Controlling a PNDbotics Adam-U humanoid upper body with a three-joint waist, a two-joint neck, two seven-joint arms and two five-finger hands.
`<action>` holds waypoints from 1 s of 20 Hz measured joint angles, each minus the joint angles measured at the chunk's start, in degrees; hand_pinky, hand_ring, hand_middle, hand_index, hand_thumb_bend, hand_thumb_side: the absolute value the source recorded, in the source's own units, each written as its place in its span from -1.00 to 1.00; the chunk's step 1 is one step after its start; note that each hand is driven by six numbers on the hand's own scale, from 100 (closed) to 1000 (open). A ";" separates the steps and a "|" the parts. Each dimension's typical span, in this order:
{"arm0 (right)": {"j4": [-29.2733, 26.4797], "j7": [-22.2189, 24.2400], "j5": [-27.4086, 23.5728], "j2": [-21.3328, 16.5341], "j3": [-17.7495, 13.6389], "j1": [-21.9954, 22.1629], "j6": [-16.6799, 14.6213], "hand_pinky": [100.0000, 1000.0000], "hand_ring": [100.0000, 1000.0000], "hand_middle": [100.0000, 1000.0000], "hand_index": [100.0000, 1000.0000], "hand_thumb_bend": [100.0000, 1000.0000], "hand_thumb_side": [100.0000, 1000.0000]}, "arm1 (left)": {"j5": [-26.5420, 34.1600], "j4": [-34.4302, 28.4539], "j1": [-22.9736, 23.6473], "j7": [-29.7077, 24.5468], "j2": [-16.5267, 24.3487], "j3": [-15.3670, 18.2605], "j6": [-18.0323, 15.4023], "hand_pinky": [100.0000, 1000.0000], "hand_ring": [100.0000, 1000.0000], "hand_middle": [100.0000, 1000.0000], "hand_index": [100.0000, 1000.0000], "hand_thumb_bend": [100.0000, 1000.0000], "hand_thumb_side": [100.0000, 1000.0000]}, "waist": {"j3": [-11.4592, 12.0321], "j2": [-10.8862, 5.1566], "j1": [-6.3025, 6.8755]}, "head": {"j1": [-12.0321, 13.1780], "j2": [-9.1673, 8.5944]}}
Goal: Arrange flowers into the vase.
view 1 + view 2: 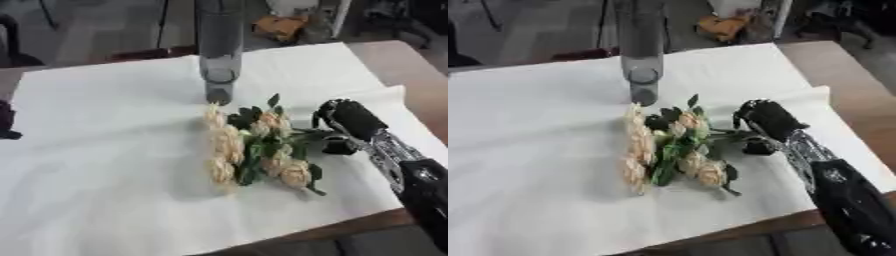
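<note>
Left eye view: a bunch of cream roses (249,147) lies on the white-covered table (96,165), right of its middle.

Just behind the blooms, toward the far edge, stands a tall grey vase (219,55), upright. The right hand (346,122) rests at the stem end nearer the right edge, fingers curled round the stems. Bare wood shows along the table's right edge.

R arm in from lower right, right robot hand (350,121) w/ fingers curled, thumb down.
</note>
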 measured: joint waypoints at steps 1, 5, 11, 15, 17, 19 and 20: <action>0.02 -0.09 -0.15 0.00 -0.01 0.05 0.01 -0.76 -0.31 -0.74 -0.26 -0.71 -0.39 | 0.00 0.01 0.00 0.00 0.00 0.00 0.00 0.04 0.40 0.18 0.26 0.86 0.14 | 0.01 0.00 0.00 | 0.00 0.00; 0.46 -0.79 -0.94 0.00 -0.02 0.18 0.36 -0.88 -0.39 -0.83 -0.35 -0.82 -0.31 | 0.03 0.21 0.00 0.01 0.00 0.00 0.01 0.04 0.40 0.18 0.26 0.87 0.14 | 0.10 -0.01 0.00 | -0.01 0.00; 1.45 -2.27 -2.36 0.00 -0.14 0.20 0.50 -0.78 -0.28 -0.79 -0.35 -1.00 -0.17 | 0.22 0.28 0.00 0.01 0.00 0.00 0.01 0.04 0.40 0.18 0.26 0.86 0.14 | 0.20 -0.03 0.28 | -0.06 0.01; 2.13 -2.86 -3.91 0.00 -0.39 0.22 0.22 -0.72 -0.22 -0.75 -0.29 -1.00 -0.21 | 0.26 0.28 0.00 0.02 -0.01 0.00 0.01 0.04 0.39 0.18 0.26 0.86 0.14 | 0.21 -0.04 0.35 | -0.16 0.02; 2.57 -2.85 -5.01 0.02 -0.64 0.23 0.10 -0.72 -0.22 -0.77 -0.28 -1.00 -0.27 | 0.31 0.28 0.00 0.02 -0.01 0.00 0.02 0.04 0.39 0.18 0.26 0.86 0.14 | 0.21 -0.04 0.43 | -0.18 0.02; 3.14 -2.53 -6.74 0.07 -0.96 0.24 -0.09 -0.72 -0.22 -0.77 -0.28 -1.00 -0.29 | 0.37 0.28 0.00 0.04 -0.01 0.00 0.03 0.04 0.39 0.18 0.26 0.86 0.14 | 0.20 -0.04 0.47 | -0.20 0.02; 3.36 -2.24 -7.71 0.09 -1.12 0.24 -0.15 -0.75 -0.23 -0.80 -0.28 -1.00 -0.30 | 0.38 0.28 0.00 0.06 -0.02 0.00 0.06 0.04 0.39 0.18 0.26 0.86 0.14 | 0.20 -0.04 0.47 | -0.20 0.02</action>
